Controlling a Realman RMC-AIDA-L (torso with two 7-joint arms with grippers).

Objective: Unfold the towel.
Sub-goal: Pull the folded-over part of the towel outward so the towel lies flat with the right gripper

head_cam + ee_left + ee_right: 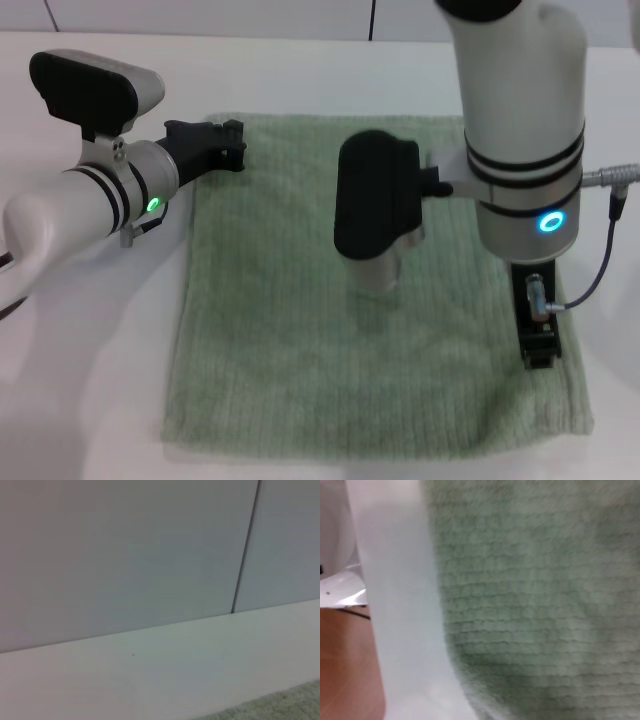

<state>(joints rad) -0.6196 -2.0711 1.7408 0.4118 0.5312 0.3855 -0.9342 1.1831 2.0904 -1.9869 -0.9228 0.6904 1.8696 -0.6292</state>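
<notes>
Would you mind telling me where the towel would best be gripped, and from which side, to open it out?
Probably at a corner, approached from outside the edge. The towel lies flat on the table. The left claw is at the far-left corner; the right claw is low near the near-right corner.

towel [300, 340]: middle and right-hand parts covered by the right arm and its black camera housing in the head view; only a corner shows in the left wrist view [280, 705], cut by the picture's edge; fills most of the blurred right wrist view [540, 605] and runs past three edges.
right gripper [541, 350]: seen from above at the towel's right edge; fingertips too small and dark to tell their stance.
left gripper [228, 143]: at the towel's far left corner; finger gap too small to read; own fingers outside the left wrist view.
left arm [70, 200]: cut off by the left edge.
</notes>
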